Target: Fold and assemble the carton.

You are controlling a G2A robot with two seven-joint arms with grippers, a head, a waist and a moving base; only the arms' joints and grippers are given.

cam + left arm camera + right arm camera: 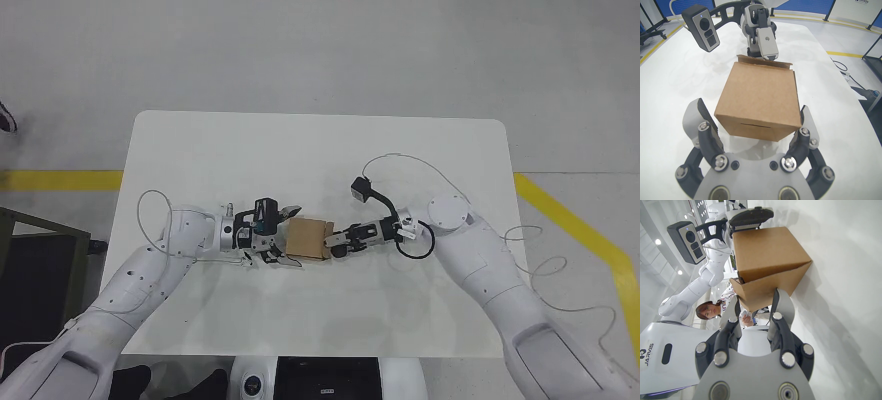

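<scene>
**Left gripper (291,237) wide at one end of the carton (308,238), right gripper (336,243) at the other**

Left gripper is spread wide, with its 2 fingers (702,113) on either side of the carton's left end. One finger is on the far side and one on the near side. One finger seems to touch a corner edge of the carton, and the other stands just beside the cardboard. The left arm (160,265) comes in from the near left corner of the table (200,140). Its forearm lies low over the surface and points right, straight at the carton.

The right arm (480,260) mirrors it. It rises from the near right and bends at the elbow, and its forearm runs left and slightly toward the near side. The right gripper is at the carton's right end, with its 2 fingers (781,302) a narrow gap apart. Their tips are at the end flap (768,281), and a corner of the flap shows in the gap. I cannot tell whether the fingers press on it.

The carton is plain brown cardboard. It is held up above the table about midway between left and right, a little toward the near edge, directly between the 2 grippers. Its top face is flat and closed. The left end face has a thin slot (755,125). At the right end the flap stands slightly higher than the top face.

A black camera (362,188) sits on a bracket at the right wrist, and a white cable (400,158) loops over the table beyond it.
</scene>
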